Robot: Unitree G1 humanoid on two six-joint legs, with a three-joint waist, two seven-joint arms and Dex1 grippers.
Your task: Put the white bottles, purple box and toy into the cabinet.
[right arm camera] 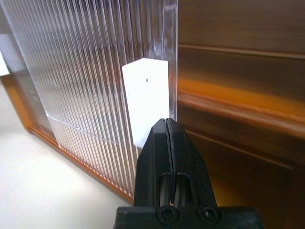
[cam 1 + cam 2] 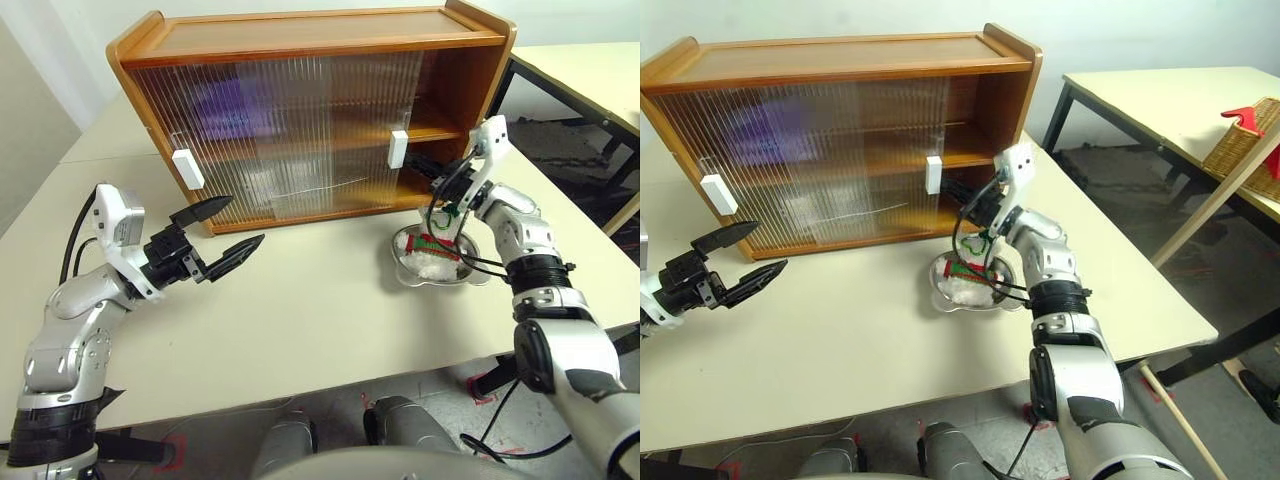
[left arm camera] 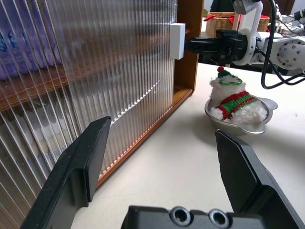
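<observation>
While your right tool (image 2: 418, 160) is pressed together with nothing between its fingers, its tip sits at the white handle (image 2: 398, 148) of the cabinet's (image 2: 300, 40) right sliding door, at the edge of the open bay. Your left tool (image 2: 228, 228) stands spread wide above the worktop (image 2: 300, 310), near the cabinet's lower left front and the other white handle (image 2: 188, 168), holding nothing. You see the purple box (image 2: 225, 110) as a lavender blur behind the ribbed doors on the upper shelf. The toy (image 3: 233, 98) lies in a shiny metal dish (image 3: 238, 125) on the worktop, just in front of the open bay and below your right tool. The white bottles cannot be made out behind the doors
</observation>
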